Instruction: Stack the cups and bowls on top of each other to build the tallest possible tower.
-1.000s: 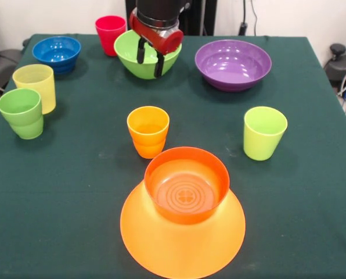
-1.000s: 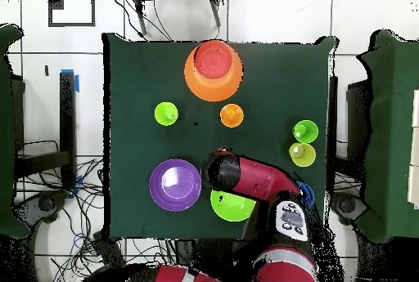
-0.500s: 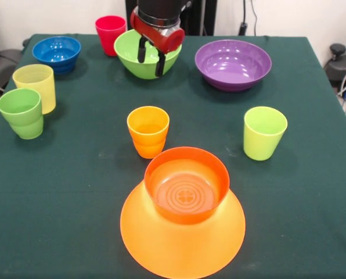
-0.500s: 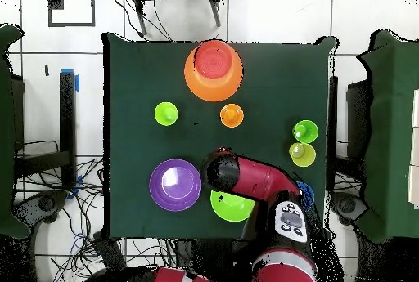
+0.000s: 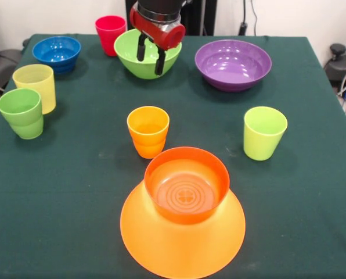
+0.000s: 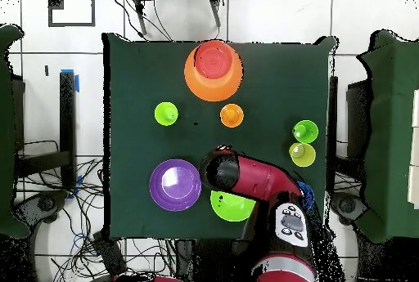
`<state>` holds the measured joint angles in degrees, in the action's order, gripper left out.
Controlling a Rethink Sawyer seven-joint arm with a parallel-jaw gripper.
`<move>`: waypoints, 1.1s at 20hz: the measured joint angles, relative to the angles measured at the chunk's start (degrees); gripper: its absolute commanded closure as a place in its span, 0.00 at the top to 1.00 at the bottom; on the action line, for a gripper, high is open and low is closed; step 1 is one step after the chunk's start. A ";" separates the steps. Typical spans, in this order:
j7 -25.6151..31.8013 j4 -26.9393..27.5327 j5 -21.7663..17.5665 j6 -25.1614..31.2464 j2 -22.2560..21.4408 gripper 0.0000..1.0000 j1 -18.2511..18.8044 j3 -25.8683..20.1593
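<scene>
Gripper [image 5: 151, 58] hangs over the near rim of the green bowl [image 5: 126, 52], claw spread, pinching nothing. From the front view you can't tell if either tip touches the rim. Step in hand, as I judge it: grab that bowl for the tower.

To do it well: put one finger inside the wall and one outside, drop until the rim sits deep between them, then close. Glossy sloped wall will likely slip, so grip low on the rim and lift straight. Watch the red cup [image 5: 110, 34] just behind the bowl, and the purple bowl [image 5: 233, 64] near its side.

Tower [image 5: 183, 224] so far: big orange bowl [image 5: 161, 247] upside down at the table's near edge, red-orange bowl [image 5: 187, 185] sitting upright on it, empty.

Other containers, all upright and empty as far as shown: purple bowl, blue bowl [image 5: 57, 53], orange cup [image 5: 148, 131], lime cup [image 5: 264, 132], green cup [image 5: 22, 113], yellow cup [image 5: 35, 86]. Green and yellow cups stand just beside each other, maybe touching. Nothing is nested yet apart from the tower.
</scene>
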<state>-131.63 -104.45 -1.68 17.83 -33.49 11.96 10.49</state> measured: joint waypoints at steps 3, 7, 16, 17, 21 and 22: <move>0.00 -0.06 0.00 0.00 -0.14 1.00 -0.04 0.00; 0.00 -0.61 0.00 0.00 -0.39 1.00 -0.14 -0.01; 0.00 -3.70 0.01 -0.01 -0.51 1.00 0.02 -0.12; 0.00 -4.17 0.01 -0.01 -0.51 1.00 0.05 -0.12; 0.00 -5.86 0.02 -0.01 -0.48 1.00 0.22 -0.17; 0.00 -6.19 0.02 -0.01 -0.44 1.00 0.26 -0.20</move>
<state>-131.63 -110.65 -1.66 17.81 -33.92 12.22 10.28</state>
